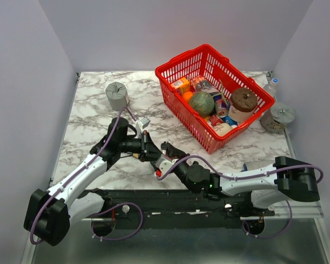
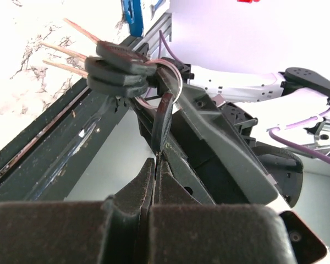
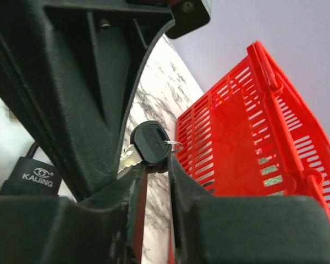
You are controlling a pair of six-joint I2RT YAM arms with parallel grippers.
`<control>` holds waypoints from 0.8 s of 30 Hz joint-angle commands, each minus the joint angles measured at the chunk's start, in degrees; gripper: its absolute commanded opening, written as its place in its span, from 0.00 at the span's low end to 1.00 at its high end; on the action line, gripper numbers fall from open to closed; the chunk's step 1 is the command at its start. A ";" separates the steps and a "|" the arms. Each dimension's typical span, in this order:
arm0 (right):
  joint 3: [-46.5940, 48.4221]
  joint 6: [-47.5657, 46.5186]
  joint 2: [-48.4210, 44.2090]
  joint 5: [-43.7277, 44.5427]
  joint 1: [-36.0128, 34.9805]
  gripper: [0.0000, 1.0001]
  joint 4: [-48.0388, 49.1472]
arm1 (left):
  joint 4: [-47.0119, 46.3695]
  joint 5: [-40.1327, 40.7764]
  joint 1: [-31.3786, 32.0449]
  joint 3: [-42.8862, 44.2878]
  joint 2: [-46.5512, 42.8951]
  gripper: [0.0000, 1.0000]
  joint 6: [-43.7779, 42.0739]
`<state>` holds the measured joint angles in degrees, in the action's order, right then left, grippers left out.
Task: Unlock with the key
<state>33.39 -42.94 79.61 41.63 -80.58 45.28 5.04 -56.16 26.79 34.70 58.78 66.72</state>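
Note:
The key (image 3: 148, 142), with a black head, a small ring and a silver blade, sits at the tips of my right gripper (image 3: 155, 168), which is closing on its head. The blade runs left behind a finger of my left gripper. In the left wrist view my left gripper (image 2: 155, 165) is shut on a thin dark piece seen edge-on. That piece runs up to a ring with several black-headed keys (image 2: 118, 69). A black padlock (image 3: 34, 177) marked KAIJING lies on the marble behind the left gripper. In the top view the left gripper (image 1: 148, 148) and the right gripper (image 1: 160, 155) meet tip to tip at mid-table.
A red basket (image 1: 181, 58) full of groceries stands at the back right and fills the right of the right wrist view (image 3: 236, 148). A grey cylinder (image 1: 116, 94) stands at the back left. A jar (image 1: 279, 116) and a bottle (image 1: 270, 87) stand by the right wall.

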 commanded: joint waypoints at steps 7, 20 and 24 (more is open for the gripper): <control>-2.80 1.09 -1.20 -3.83 -0.28 0.01 6.32 | -10.13 -4.92 0.90 -1.56 -0.69 0.00 7.81; -5.44 18.32 -11.50 -10.86 -0.02 0.01 -13.01 | -13.21 -4.04 -0.95 1.16 0.89 0.04 4.91; -5.61 19.56 -10.97 -7.97 0.15 0.01 -13.11 | -13.12 -3.87 -1.03 1.16 0.46 0.01 5.17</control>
<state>28.53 -27.59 68.69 33.28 -80.53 34.94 -5.93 -59.00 25.96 34.00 59.75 71.81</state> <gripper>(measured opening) 0.012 0.035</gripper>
